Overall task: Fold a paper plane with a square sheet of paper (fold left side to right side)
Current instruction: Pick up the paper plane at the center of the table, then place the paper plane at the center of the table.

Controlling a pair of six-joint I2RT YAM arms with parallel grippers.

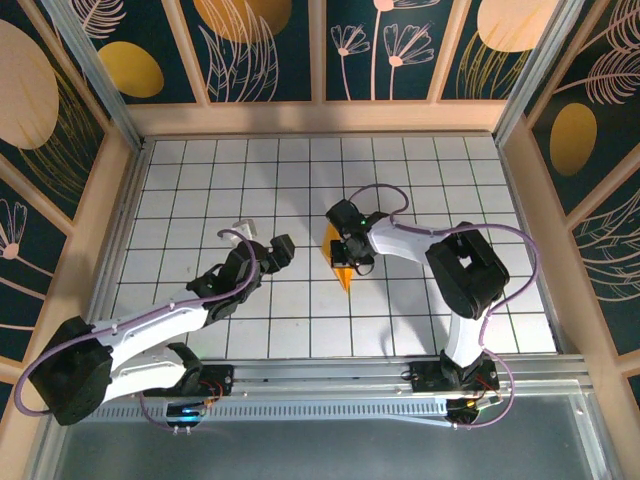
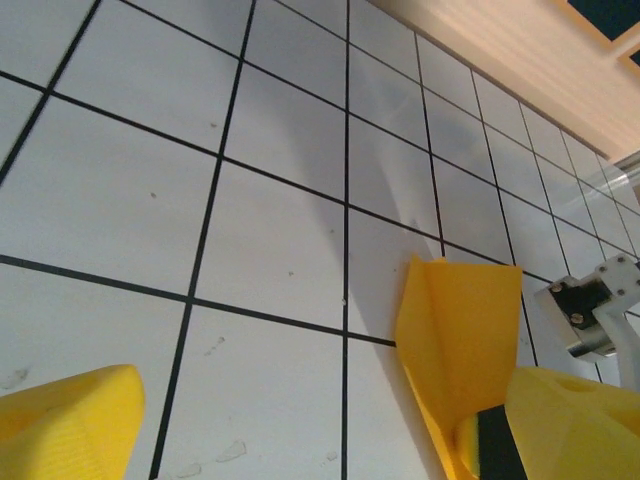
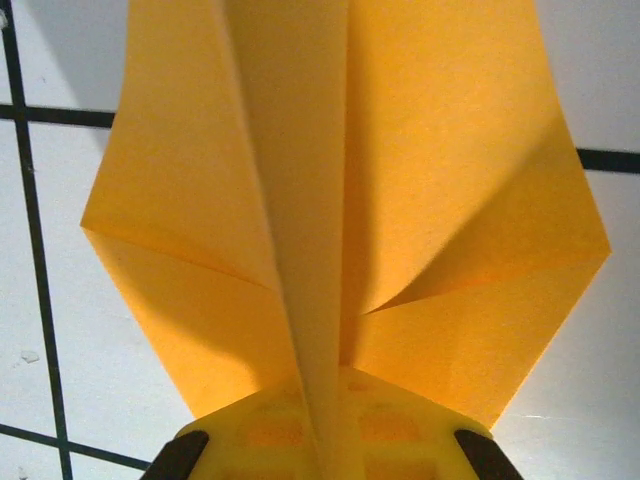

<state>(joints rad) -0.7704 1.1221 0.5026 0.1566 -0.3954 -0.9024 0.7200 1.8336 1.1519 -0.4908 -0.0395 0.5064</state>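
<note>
Top view: right gripper (image 1: 350, 250) sits directly over the paper plane (image 1: 343, 272), with the left gripper (image 1: 278, 250) apart beside it.

Left wrist: jaws spread wide, holding nothing; the plane (image 2: 460, 340) lies just beside one finger.

Right wrist: jaws appear closed on the plane's centre ridge (image 3: 300, 250), wings spread either side.

Judged late stage. The next move needs the crease held firm.

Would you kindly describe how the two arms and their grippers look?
The left arm and right arm have white links, black joints and a looping lilac cable each. A small green light glows near the right wrist. The left gripper and right gripper have bright yellow, finely textured fingers.
</note>
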